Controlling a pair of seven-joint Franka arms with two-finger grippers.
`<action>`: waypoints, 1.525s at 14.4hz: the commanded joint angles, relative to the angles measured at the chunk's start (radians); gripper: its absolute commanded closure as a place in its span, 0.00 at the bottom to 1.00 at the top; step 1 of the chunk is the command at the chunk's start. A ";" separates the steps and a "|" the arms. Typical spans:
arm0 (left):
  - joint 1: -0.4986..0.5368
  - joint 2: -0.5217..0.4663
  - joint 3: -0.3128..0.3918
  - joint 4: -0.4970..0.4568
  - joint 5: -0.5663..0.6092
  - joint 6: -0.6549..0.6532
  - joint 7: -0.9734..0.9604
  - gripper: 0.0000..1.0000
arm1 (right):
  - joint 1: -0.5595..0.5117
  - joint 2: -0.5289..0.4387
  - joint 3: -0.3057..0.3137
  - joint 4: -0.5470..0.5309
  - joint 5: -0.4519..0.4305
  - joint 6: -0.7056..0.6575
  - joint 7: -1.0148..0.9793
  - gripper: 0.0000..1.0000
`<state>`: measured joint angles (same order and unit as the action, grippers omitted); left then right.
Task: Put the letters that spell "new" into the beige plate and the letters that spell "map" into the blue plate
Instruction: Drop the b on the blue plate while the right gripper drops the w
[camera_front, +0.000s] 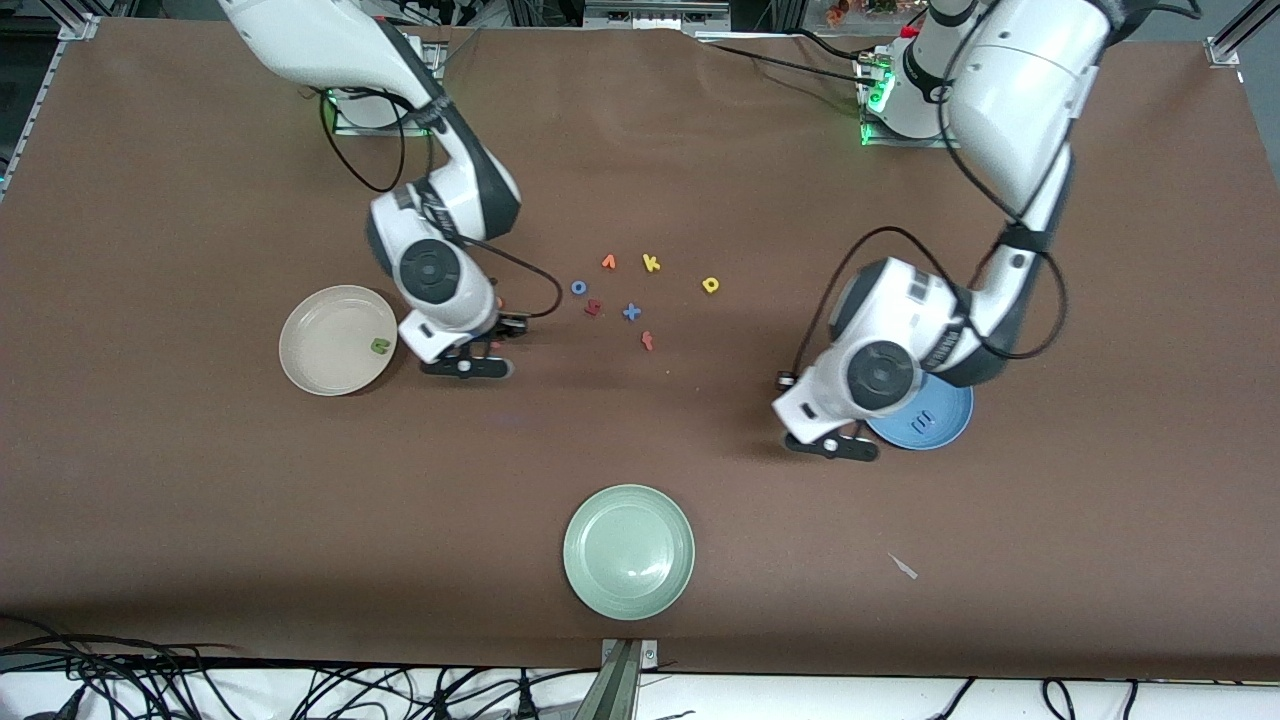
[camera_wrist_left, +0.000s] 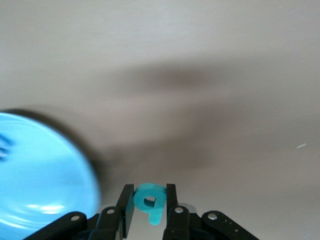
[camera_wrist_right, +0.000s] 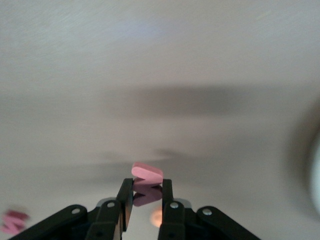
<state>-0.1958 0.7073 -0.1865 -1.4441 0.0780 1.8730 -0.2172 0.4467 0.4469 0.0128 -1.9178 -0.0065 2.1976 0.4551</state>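
My right gripper is shut on the pink w, over the table beside the beige plate. The green n lies in that plate. A blurred orange spot shows on the table under the right gripper's fingers; I cannot tell its shape. My left gripper is shut on the teal p, over the table beside the blue plate. The blue m lies in the blue plate. The yellow a lies on the table among the loose letters.
Between the arms lie a blue o, an orange v, a yellow k, a dark red letter, a blue x and a red f. A pale green plate sits nearest the front camera. A white scrap lies near it.
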 joint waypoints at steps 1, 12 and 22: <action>0.085 -0.019 -0.014 -0.048 0.029 -0.040 0.192 0.85 | 0.001 -0.109 -0.071 -0.108 0.017 -0.022 -0.160 1.00; 0.208 -0.061 -0.077 -0.116 0.019 -0.110 0.319 0.00 | -0.034 -0.073 -0.261 -0.182 0.016 0.021 -0.368 0.89; 0.208 -0.166 -0.416 -0.265 0.026 -0.084 -0.499 0.00 | -0.014 -0.106 -0.105 -0.159 0.040 0.004 -0.041 0.00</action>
<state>-0.0006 0.5864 -0.5797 -1.6334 0.0780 1.7516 -0.5829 0.4330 0.3677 -0.1203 -2.0647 0.0186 2.2018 0.3429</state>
